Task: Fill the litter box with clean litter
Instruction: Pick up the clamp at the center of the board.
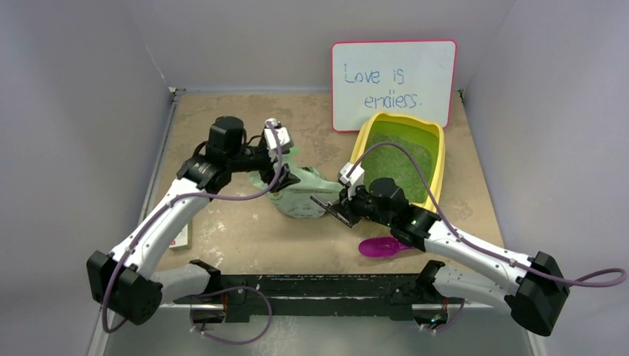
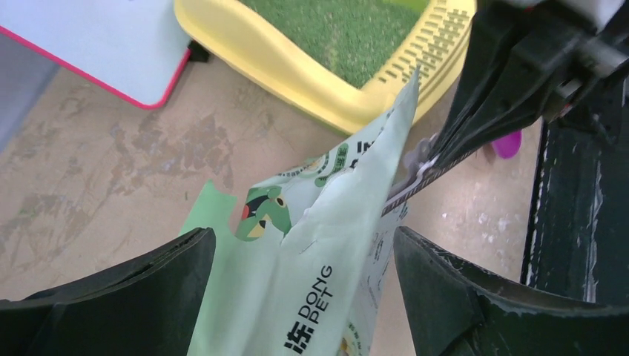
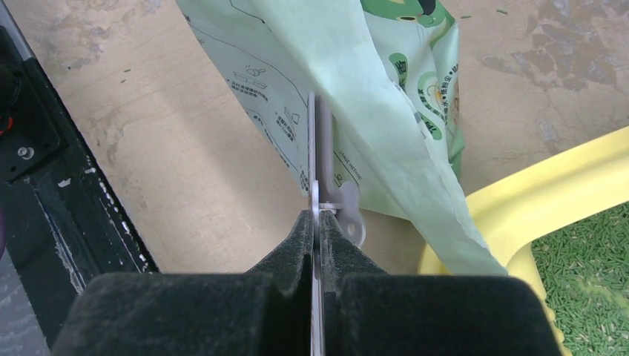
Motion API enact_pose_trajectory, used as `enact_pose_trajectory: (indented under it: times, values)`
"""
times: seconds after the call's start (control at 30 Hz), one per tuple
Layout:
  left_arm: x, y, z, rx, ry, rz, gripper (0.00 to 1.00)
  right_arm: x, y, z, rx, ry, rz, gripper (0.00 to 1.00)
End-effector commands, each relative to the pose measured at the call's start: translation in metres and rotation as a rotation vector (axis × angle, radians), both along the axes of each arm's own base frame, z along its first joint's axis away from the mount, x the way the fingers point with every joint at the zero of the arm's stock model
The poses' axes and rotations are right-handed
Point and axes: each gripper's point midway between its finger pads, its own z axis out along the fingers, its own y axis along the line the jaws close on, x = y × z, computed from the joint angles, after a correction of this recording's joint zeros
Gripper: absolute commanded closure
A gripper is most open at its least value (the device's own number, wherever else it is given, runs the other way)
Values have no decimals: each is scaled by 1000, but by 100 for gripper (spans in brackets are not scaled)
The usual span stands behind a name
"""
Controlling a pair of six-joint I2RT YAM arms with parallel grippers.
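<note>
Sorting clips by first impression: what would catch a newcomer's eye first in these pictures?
The yellow litter box at the right rear, its floor covered in green litter, stands out most. In the middle sits a pale green bag, the right gripper shut on a grey clip at its edge and the left gripper open around its top. Behind stands a whiteboard reading "Love is endless."

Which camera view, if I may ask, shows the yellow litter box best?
The top external view: nearly the whole litter box shows. The left wrist view catches its near rim and grille; the right wrist view only a corner.
</note>
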Motion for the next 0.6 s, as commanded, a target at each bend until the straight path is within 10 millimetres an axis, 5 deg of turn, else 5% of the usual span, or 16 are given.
enact_pose_trajectory:
  times: [0.0, 0.3, 0.57]
  values:
    - [-3, 0, 59, -192, -93, 86, 9, 14, 12, 30, 82, -49, -13, 100]
    - [-33, -7, 29, -302, 239, 129, 8, 24, 8, 33, 106, -43, -27, 100]
    - [-49, -17, 19, -576, 314, 249, 6, 29, 6, 31, 138, 6, -24, 100]
